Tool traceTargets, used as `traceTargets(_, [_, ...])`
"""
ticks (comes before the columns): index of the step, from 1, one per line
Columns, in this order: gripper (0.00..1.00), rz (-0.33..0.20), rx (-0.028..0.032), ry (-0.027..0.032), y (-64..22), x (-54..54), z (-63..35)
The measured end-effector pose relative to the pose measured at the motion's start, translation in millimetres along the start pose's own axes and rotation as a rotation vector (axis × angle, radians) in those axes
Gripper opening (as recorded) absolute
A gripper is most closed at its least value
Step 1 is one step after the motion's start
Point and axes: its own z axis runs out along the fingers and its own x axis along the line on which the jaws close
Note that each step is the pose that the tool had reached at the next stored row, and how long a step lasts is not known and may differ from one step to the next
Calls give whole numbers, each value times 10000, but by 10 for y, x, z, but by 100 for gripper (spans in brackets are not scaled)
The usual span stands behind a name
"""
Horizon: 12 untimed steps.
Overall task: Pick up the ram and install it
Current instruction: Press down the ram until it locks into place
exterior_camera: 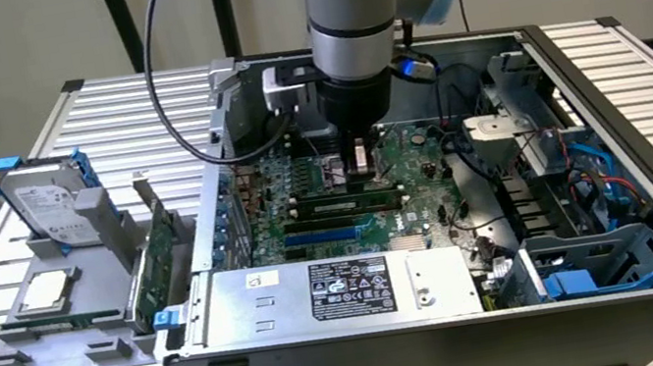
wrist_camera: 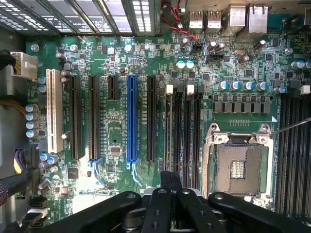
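The ram (exterior_camera: 58, 322), a long thin green stick, lies along the front of the grey holder (exterior_camera: 12, 365) at the exterior view's left, outside the case. A similar green stick (exterior_camera: 346, 205) sits in a motherboard slot. My gripper (exterior_camera: 358, 170) hangs inside the open computer case (exterior_camera: 459, 335), over the motherboard (exterior_camera: 300, 187) and far from the holder. In the wrist view the gripper (wrist_camera: 171, 182) is shut, its black fingers (wrist_camera: 163, 194) together with nothing seen between them. They point at the row of long black memory slots (wrist_camera: 183, 126) beside the bare processor socket (wrist_camera: 238, 167).
The holder also carries a hard drive (exterior_camera: 45, 205), a square silver processor (exterior_camera: 46, 290) and an upright green expansion card (exterior_camera: 152, 262). Inside the case are the power supply (exterior_camera: 344, 289), cables (exterior_camera: 492, 175) and a drive cage (exterior_camera: 605, 261). The blue slot (wrist_camera: 131, 119) lies among the black ones.
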Motion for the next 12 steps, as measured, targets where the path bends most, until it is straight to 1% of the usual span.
traceTargets(7, [0,88,-10,0,15,-38,71])
traceTargets(12, [0,106,-10,12,22,-40,117])
